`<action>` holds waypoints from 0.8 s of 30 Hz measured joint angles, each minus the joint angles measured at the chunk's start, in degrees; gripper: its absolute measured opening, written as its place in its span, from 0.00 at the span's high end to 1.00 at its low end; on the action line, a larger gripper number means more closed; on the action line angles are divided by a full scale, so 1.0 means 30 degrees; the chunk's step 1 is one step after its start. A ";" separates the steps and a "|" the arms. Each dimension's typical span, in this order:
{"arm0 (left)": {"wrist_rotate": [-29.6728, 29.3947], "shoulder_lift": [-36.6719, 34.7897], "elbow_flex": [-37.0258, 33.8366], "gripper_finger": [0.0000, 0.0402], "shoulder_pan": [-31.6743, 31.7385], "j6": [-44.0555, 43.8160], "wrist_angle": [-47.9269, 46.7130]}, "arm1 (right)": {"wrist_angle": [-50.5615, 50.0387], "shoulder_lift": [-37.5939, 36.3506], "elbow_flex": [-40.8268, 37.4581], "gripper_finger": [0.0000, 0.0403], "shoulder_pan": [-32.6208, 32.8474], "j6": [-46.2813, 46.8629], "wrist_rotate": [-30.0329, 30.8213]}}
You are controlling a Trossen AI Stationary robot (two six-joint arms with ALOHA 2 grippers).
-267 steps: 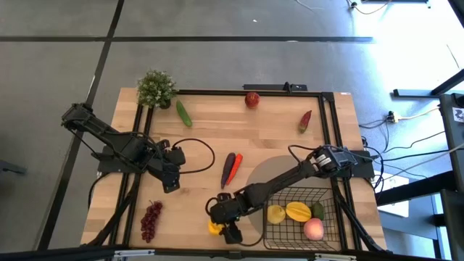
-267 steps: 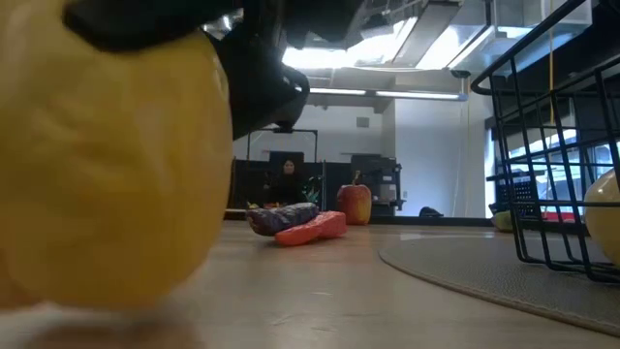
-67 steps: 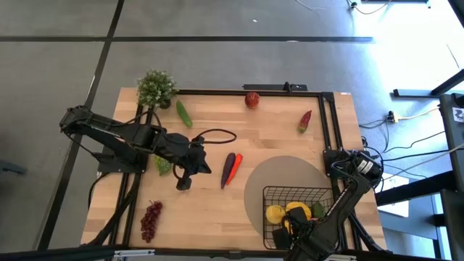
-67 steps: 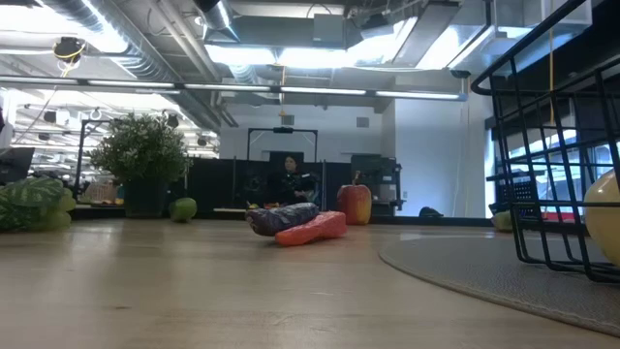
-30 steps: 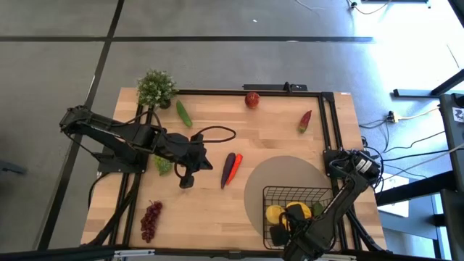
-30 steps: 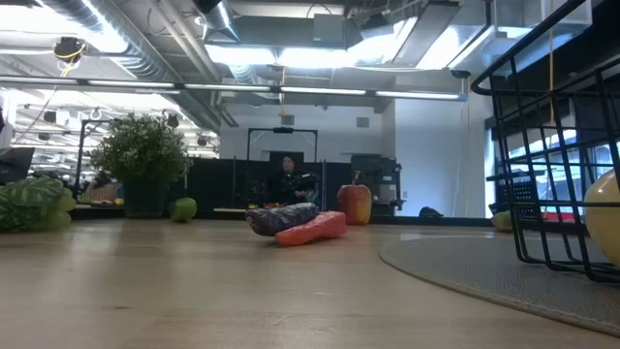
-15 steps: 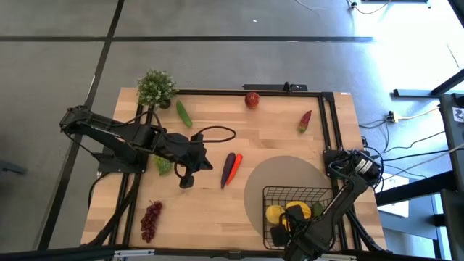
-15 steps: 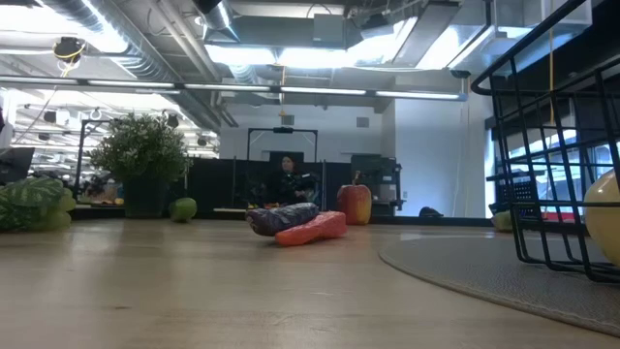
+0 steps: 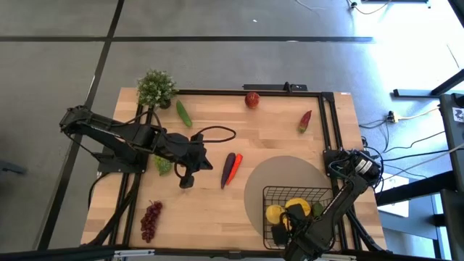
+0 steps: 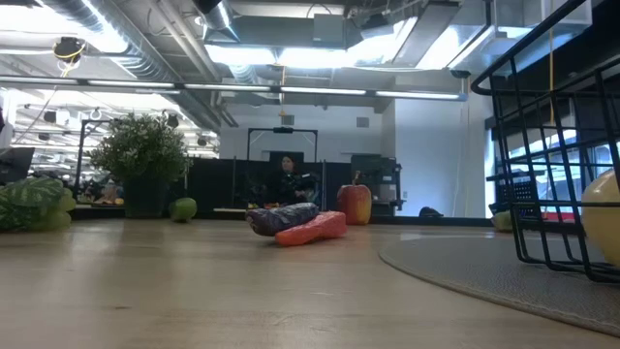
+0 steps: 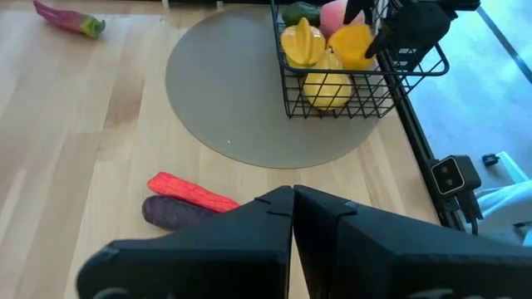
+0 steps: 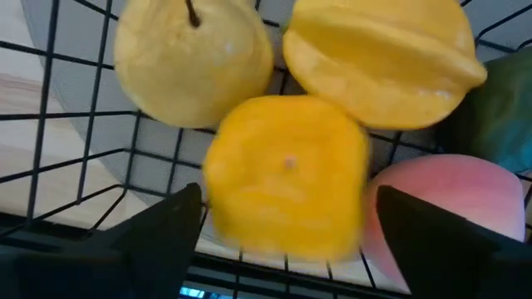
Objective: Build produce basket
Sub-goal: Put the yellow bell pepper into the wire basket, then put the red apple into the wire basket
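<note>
Counter [image 9: 275,130]: pale wood planks, matt. Basket [image 11: 332,106]: thin black wire mesh. Round mat [image 11: 224,100]: grey, matt. Yellow pepper [image 12: 287,170] between fingers [image 12: 162,228]: smooth, waxy.

Robotics lab; exposed ceiling ducts [image 10: 145,44]; grey concrete floor [image 9: 217,58]; framed wooden bench [image 9: 275,138]; seated person [image 10: 287,179] behind.

Wooden table [image 9: 275,130] bears a round grey mat [image 9: 279,174], chilies [image 9: 230,168], apple [image 9: 251,99].

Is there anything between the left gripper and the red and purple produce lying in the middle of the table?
Nothing visible. The left gripper, shut, sits beside the red and purple pieces, with only bare table between them.
</note>
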 joint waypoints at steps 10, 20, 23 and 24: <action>0.0000 0.0000 0.0000 1.00 0.0000 0.0000 -0.0003 | -0.0275 -0.0275 0.0165 0.06 0.0000 0.0006 -0.0109; 0.0000 0.0000 0.0000 1.00 0.0000 0.0000 -0.0007 | -0.2897 -0.1588 0.2963 0.06 0.0000 0.0530 -0.0365; 0.0000 0.0000 0.0000 1.00 -0.0002 0.0000 -0.0005 | -0.4548 -0.1625 0.4512 0.06 -0.0141 0.0510 0.1119; 0.0000 0.0000 0.0000 1.00 -0.0004 0.0000 -0.0015 | -0.5111 -0.1630 0.5133 0.06 -0.0221 0.0503 0.2012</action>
